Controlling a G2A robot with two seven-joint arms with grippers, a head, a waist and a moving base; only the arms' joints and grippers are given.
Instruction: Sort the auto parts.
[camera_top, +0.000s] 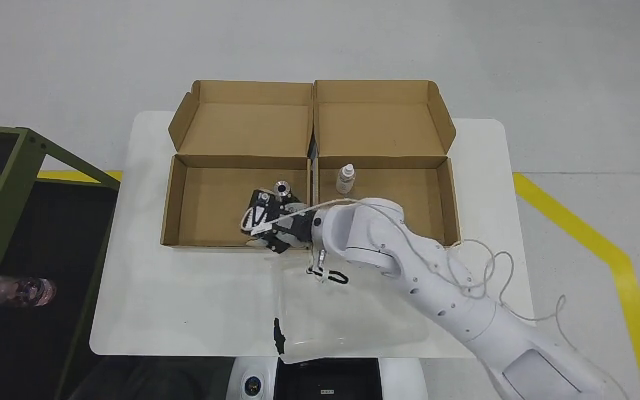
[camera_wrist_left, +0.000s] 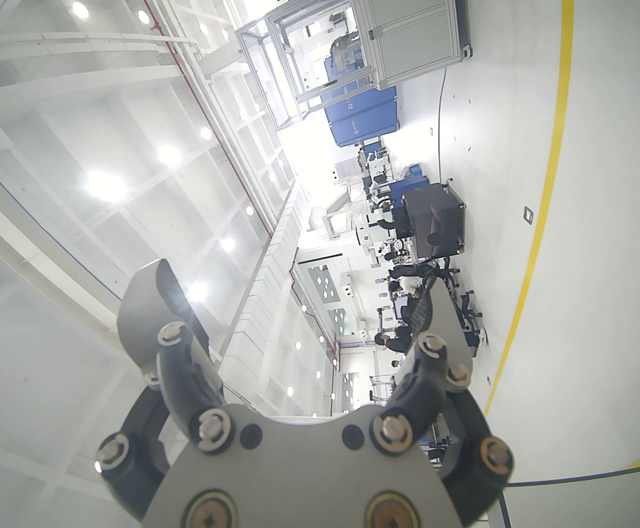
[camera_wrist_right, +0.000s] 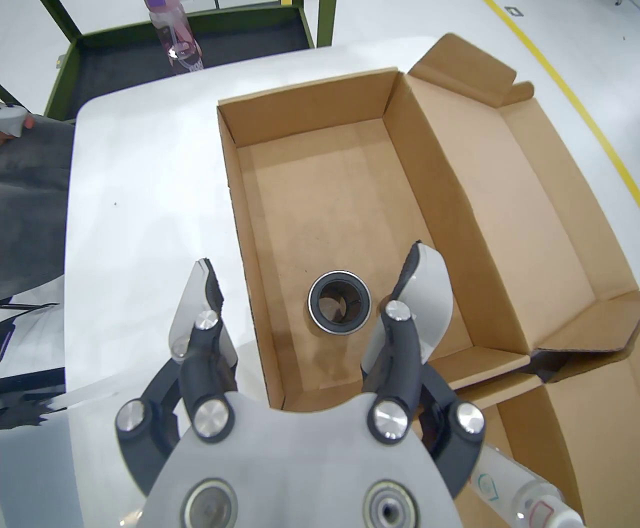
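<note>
Two open cardboard boxes stand side by side on the white table. The left box holds a black-rimmed metal ring, which lies flat on the box floor. My right gripper hangs open over that box's front wall. In the right wrist view the ring lies just beyond the right gripper, free of its fingers. The right box contains a small white bottle, standing by the wall it shares with the left box. My left gripper is open, holds nothing and points roughly level across the room.
A green-framed cart with a dark top stands left of the table, and a purple bottle rests on it. Both boxes' lids are folded back at the far side. Bare tabletop lies left of and in front of the boxes.
</note>
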